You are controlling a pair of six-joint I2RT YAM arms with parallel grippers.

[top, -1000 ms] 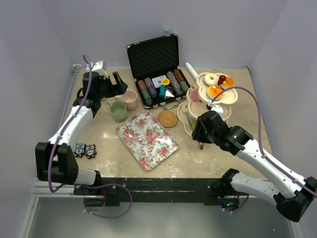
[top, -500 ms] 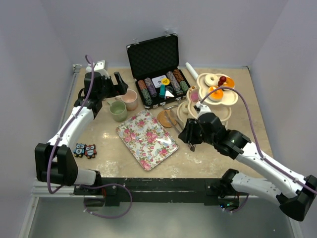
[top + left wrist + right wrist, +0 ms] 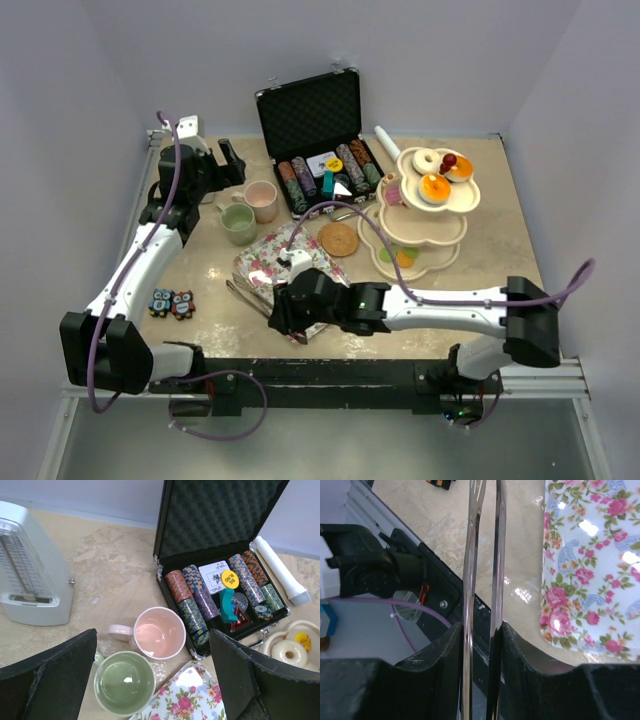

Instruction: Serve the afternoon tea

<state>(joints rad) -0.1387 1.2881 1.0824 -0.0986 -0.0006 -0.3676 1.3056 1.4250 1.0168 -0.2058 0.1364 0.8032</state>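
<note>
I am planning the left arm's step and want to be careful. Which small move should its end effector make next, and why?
Probably lower the left end effector straight down toward the pink cup. Its jaws are wide open and hold nothing, and in the wrist view the pink cup lies almost centred between them. The green cup sits close beside it, so a slow descent seems wise.

The table [image 3: 470, 280] has a smooth, glossy top that looks like beige marble, and the floral tray [image 3: 590, 570] shines also. The tongs [image 3: 471, 560] are polished metal, bright as a mirror. The pink cup [image 3: 159, 632] and green cup [image 3: 124, 682] look glazed; the case lining [image 3: 220, 515] is matt black foam.
</note>
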